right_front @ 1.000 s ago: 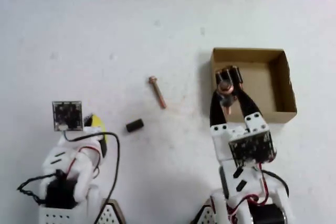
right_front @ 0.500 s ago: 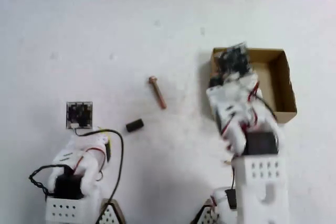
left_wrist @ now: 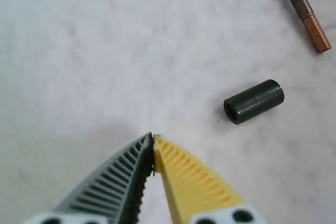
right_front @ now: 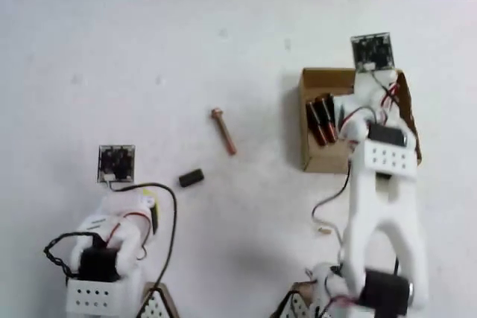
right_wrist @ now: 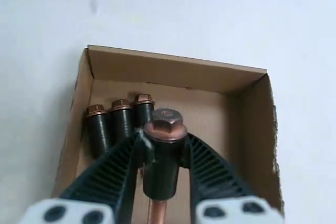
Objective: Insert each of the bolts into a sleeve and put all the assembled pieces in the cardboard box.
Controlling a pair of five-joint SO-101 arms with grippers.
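The right gripper (right_wrist: 160,148) hangs over the cardboard box (right_wrist: 173,72), jaws clamped on an assembled bolt and sleeve (right_wrist: 160,174), above three finished pieces (right_wrist: 119,121) inside. The drop-off seems in hand; next it should lower and release. The left gripper (left_wrist: 153,141), jaws closed and empty, sits near the loose sleeve (left_wrist: 254,101) and bolt (left_wrist: 301,10).

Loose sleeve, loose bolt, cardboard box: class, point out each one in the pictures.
loose sleeve (left_wrist: 254,101), left wrist view, middle of its barrel
loose bolt (right_front: 224,133), high view, middle of its shank
cardboard box (right_wrist: 173,72), right wrist view, far inner wall
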